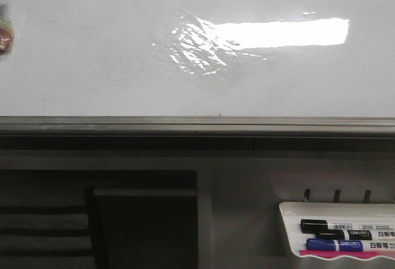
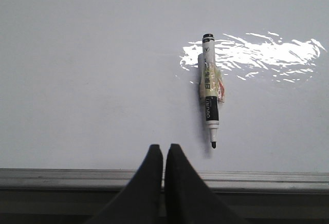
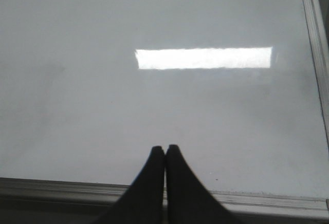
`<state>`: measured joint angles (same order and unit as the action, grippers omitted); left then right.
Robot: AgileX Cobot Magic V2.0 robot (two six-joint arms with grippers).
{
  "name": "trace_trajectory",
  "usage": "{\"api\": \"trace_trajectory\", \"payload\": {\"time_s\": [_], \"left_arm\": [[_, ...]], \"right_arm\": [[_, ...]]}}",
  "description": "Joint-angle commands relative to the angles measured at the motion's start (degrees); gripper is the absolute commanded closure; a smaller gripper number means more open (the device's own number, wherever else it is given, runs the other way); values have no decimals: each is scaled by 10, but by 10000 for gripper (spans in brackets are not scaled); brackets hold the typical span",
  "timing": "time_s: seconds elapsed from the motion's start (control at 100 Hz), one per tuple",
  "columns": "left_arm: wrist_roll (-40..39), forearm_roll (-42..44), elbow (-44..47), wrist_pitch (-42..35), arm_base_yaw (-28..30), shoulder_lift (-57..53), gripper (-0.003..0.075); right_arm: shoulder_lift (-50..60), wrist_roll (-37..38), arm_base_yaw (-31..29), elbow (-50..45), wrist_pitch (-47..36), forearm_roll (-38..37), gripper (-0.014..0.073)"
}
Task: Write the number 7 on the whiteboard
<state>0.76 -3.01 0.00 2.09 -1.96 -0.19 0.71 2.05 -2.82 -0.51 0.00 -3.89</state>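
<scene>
The whiteboard [image 1: 92, 47] fills the upper front view, glossy white with a bright rectangular reflection and a grey lower rail. It also shows in the left wrist view [image 2: 77, 70] and the right wrist view [image 3: 77, 111]. No number 7 shows on it. A black-and-white marker [image 2: 209, 98] with taped labels hangs on the board, tip down, uncapped. My left gripper [image 2: 164, 147] is shut and empty, below and left of the marker's tip. My right gripper [image 3: 165, 148] is shut and empty in front of the board's lower part. Neither gripper shows in the front view.
A small white marker tray [image 1: 290, 232] at the lower right holds two black markers [image 1: 327, 226] and a blue marker [image 1: 336, 245]. A coloured object [image 1: 5, 31] clings to the board at the front view's left edge. The board's right frame [image 3: 314, 54] shows in the right wrist view.
</scene>
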Motion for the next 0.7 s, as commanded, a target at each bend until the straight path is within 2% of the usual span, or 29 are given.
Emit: {"api": "trace_trajectory", "payload": {"time_s": [0.0,0.69], "left_arm": [[1,-3,20,-45,-2,-10,741],[1,-5,20,-50,-2,-10,741]], "right_arm": [[11,-3,-3,-18,-46,-4,665],[11,-3,-3,-18,-51,-4,665]]}}
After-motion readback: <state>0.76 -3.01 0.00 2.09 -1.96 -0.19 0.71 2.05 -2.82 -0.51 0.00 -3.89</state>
